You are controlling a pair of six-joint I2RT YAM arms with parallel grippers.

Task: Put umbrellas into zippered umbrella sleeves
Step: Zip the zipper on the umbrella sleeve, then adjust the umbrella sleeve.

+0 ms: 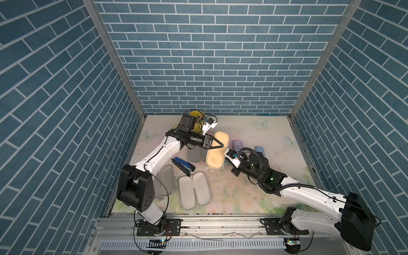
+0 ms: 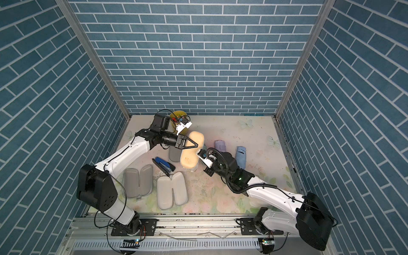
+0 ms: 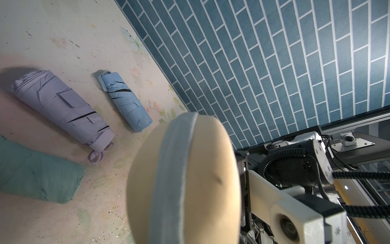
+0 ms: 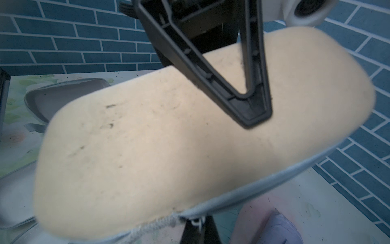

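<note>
The cream-tan sleeve (image 1: 217,152) hangs above the table, its two halves together, with my left gripper (image 1: 220,145) shut across its middle. Seen end-on from the left wrist, the sleeve (image 3: 211,169) shows a grey zip band (image 3: 175,169). My right gripper (image 4: 198,224) is shut on the small zip pull at the sleeve's (image 4: 168,147) lower edge. On the table beyond lie the lilac umbrella (image 3: 63,105), the light blue umbrella (image 3: 126,101) and the mint green umbrella (image 3: 38,175). In both top views the lilac (image 1: 238,145) and light blue (image 1: 260,150) umbrellas show beside the right arm.
Three more sleeves lie open, grey inside up: one at the front middle (image 1: 194,193), one partly behind the left arm (image 1: 164,183), one under the left gripper (image 1: 195,155). A dark blue stapler (image 1: 183,166) lies between them. A yellow cup (image 1: 196,116) stands at the back wall.
</note>
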